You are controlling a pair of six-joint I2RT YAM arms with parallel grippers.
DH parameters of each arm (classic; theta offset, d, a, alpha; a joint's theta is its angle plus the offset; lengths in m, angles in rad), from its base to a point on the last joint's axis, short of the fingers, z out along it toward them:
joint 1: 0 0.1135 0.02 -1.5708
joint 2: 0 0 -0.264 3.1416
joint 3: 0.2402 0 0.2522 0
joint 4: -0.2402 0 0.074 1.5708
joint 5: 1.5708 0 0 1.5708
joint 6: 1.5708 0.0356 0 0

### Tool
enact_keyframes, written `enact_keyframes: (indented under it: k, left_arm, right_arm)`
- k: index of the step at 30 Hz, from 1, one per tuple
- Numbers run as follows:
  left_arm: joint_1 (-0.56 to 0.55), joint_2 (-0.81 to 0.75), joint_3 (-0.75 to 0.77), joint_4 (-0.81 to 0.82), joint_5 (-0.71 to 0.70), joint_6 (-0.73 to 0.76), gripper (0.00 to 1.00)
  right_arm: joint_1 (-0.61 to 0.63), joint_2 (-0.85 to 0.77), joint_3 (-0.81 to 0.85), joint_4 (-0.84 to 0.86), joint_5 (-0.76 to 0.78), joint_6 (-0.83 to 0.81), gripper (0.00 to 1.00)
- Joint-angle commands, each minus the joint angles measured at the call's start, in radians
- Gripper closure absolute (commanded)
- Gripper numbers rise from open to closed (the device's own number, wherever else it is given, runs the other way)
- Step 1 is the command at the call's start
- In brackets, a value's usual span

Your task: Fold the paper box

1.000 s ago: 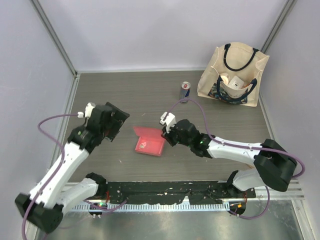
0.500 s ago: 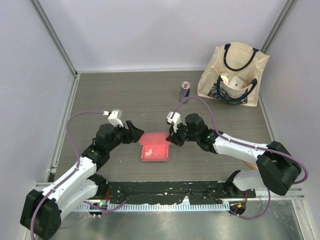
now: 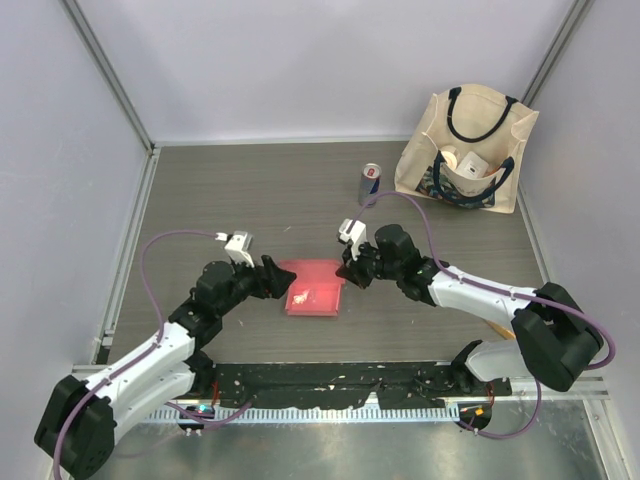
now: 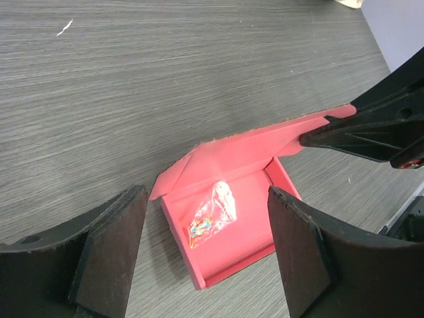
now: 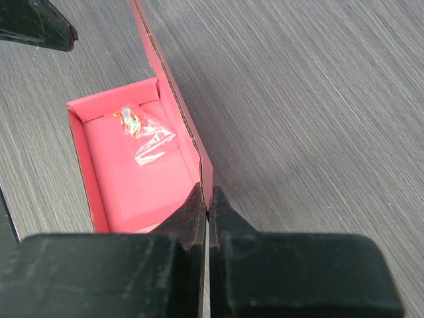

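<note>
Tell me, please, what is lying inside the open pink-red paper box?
A small clear plastic packet holding something colourful lies on the floor of the paper box. Nothing else shows inside; the floor under the packet is covered, and its contents are too small to identify.

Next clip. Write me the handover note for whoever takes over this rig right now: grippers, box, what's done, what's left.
Grippers: the left gripper is open at the box's left end and holds nothing. The right gripper is shut on the edge of the raised lid.
Things: the paper box sits on the table, lid open, with a small clear packet inside.
Done: tray walls are folded up.
Left: likely lower the lid and tuck it shut.
</note>
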Motion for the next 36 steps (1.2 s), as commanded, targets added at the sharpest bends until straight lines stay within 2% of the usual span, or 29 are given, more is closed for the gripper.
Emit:
enact_keyframes:
  k: [1, 4, 9, 15, 20, 30, 34, 35, 36]
  left_arm:
    - [-0.002, 0.027, 0.006, 0.088, -0.016, 0.02, 0.25]
    - [-0.003, 0.041, 0.008, 0.098, -0.026, 0.02, 0.3]
    - [-0.003, 0.091, 0.029, 0.109, -0.048, 0.046, 0.14]
    - [-0.003, 0.16, 0.028, 0.198, 0.01, 0.088, 0.14]
    - [-0.003, 0.156, 0.012, 0.244, 0.033, 0.103, 0.37]
    - [-0.008, 0.167, 0.031, 0.217, 0.06, 0.109, 0.69]
    - [-0.043, 0.147, 0.051, 0.168, -0.028, 0.128, 0.81]
    - [-0.052, 0.147, 0.058, 0.157, -0.051, 0.141, 0.89]
    - [-0.076, 0.157, 0.08, 0.142, -0.101, 0.147, 0.92]
  right_arm:
    - [-0.008, -0.044, 0.004, 0.06, -0.009, -0.005, 0.99]
    - [-0.008, -0.049, 0.002, 0.065, -0.015, -0.002, 0.99]
    - [-0.01, -0.047, 0.002, 0.064, -0.033, -0.002, 0.99]
    - [-0.011, -0.055, 0.001, 0.07, -0.056, 0.001, 0.99]
    - [-0.013, -0.044, 0.005, 0.068, -0.052, 0.003, 0.99]
    - [-0.011, -0.052, -0.006, 0.116, 0.027, 0.03, 0.99]
    - [0.005, -0.049, -0.012, 0.172, 0.127, 0.065, 0.99]
    - [0.019, -0.04, -0.012, 0.2, 0.183, 0.078, 0.99]
    - [0.031, -0.032, -0.007, 0.209, 0.23, 0.088, 0.99]
